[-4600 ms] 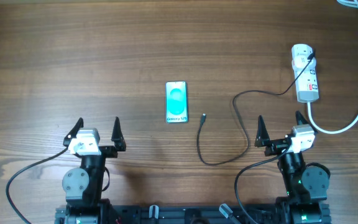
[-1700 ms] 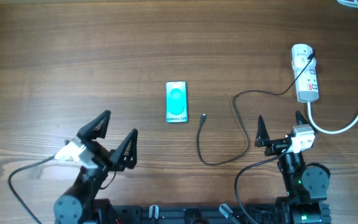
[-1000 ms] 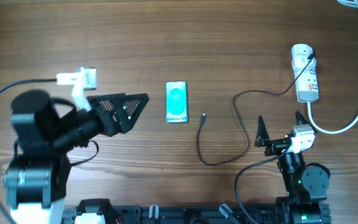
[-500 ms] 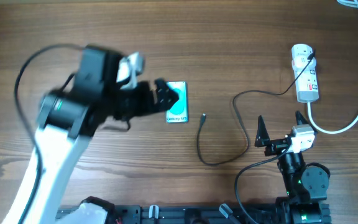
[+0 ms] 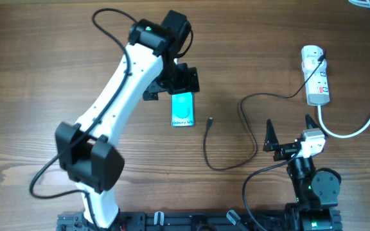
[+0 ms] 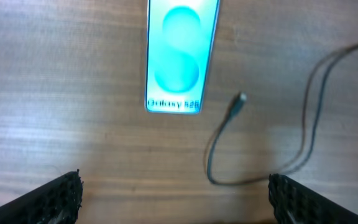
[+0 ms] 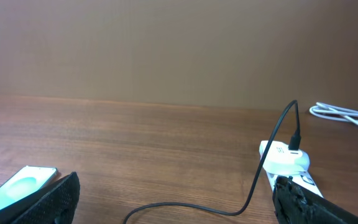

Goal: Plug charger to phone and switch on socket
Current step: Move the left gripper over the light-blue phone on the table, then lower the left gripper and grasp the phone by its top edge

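The phone lies flat mid-table with its cyan screen up; it also shows in the left wrist view and the right wrist view. The charger's thin black cable loops on the table. Its connector tip lies loose just right of the phone's near end, also in the left wrist view. Its plug sits in the white socket at the far right, seen too in the right wrist view. My left gripper is open and empty above the phone's far end. My right gripper is open and empty near the front edge.
A thicker white cord runs from the socket out to the right and far edge; it also shows in the right wrist view. The left arm stretches diagonally over the table's left half. The robots' black cables hang at the front.
My left arm has swung up from the front left and reached across to above the phone's far end. The right arm, phone, cable and socket have not moved.
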You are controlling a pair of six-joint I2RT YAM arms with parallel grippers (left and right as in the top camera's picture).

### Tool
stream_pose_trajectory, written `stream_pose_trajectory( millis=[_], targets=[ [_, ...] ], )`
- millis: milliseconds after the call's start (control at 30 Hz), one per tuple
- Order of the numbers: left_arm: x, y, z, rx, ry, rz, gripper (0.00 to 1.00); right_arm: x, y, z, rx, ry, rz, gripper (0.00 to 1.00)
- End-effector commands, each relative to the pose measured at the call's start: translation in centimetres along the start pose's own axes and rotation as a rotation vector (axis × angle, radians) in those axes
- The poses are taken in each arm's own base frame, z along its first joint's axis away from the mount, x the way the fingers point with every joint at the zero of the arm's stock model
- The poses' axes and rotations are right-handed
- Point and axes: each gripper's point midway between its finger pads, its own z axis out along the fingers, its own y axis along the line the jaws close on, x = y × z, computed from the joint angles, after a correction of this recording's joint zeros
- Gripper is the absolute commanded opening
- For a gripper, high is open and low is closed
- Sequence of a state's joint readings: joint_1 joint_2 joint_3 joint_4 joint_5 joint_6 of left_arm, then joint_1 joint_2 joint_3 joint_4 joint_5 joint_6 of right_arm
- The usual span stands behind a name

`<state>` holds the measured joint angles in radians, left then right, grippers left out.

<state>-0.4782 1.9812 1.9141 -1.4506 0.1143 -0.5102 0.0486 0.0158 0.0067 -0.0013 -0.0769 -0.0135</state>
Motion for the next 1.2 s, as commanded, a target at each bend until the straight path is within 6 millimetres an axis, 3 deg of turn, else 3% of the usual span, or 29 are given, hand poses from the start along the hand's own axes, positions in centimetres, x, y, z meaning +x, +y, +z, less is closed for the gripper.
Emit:
stream_pose_trajectory(
  millis=[0, 233, 600, 1000, 1167],
  targets=[
    [-1.6, -0.3, 1.4, -0.028, -0.031, 0.015, 1.0, -0.1, -0.4, 0.0, 0.022, -0.007, -0.013, 1.0],
    [-4.3, -0.3, 4.4, -0.073, -0.078, 0.006, 1.0, -0.1, -0.4, 0.0, 0.022, -0.007, -0.013, 1.0],
    [-4.5, -1.7, 8.0, -0.09, -0.051, 0.039, 1.0, -0.1, -0.4, 0.0, 0.022, -0.007, -0.013, 1.0],
    [-4.5, -1.0, 11.7, -0.135, 0.014, 0.07, 1.0, -0.1, -0.4, 0.0, 0.022, -0.007, -0.013, 1.0],
    [-4.6, -1.0, 12.4, -0.134, 0.02, 0.096, 1.0, -0.1, -0.4, 0.0, 0.022, -0.007, -0.013, 1.0]
  ],
)
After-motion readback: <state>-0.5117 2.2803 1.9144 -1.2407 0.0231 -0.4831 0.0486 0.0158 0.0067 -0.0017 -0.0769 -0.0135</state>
